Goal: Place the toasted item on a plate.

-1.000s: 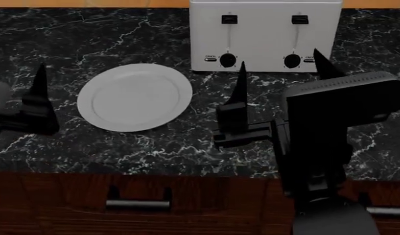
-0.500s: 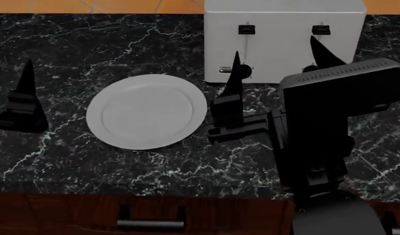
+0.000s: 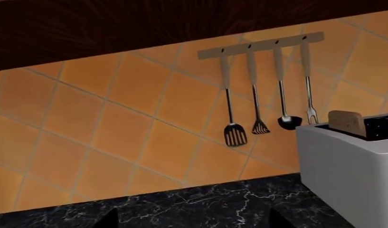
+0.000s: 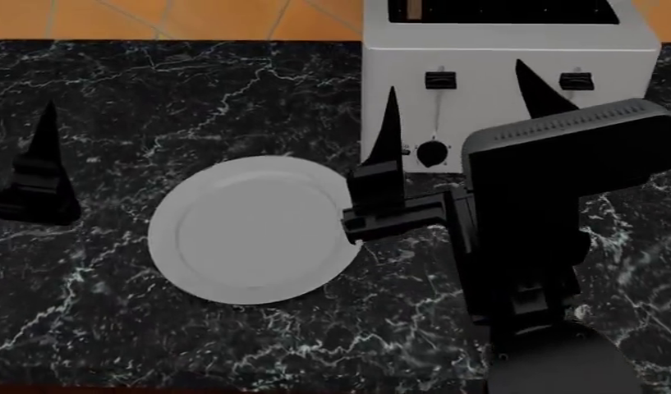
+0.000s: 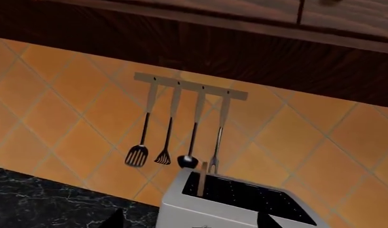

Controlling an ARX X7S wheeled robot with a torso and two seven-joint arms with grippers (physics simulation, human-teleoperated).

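Observation:
The toasted item stands upright in a slot of the white toaster; in the right wrist view only the bread's thin edge shows. The round white plate lies flat on the black marble counter, left of the toaster's front. My right gripper is open. It hovers in front of the toaster and holds nothing, and its left finger hangs over the plate's right rim. My left gripper is open and empty, left of the plate. The head view shows just one of its fingers.
A rail of several hanging utensils is fixed to the orange tiled wall behind the toaster, under dark wood cabinets. My right arm's black housing covers the counter in front of the toaster's right half.
The head view has shifted forward, so plate and toaster sit lower and the drawer front has left the frame. My right gripper has closed in on the toaster's front. The left arm has barely moved.

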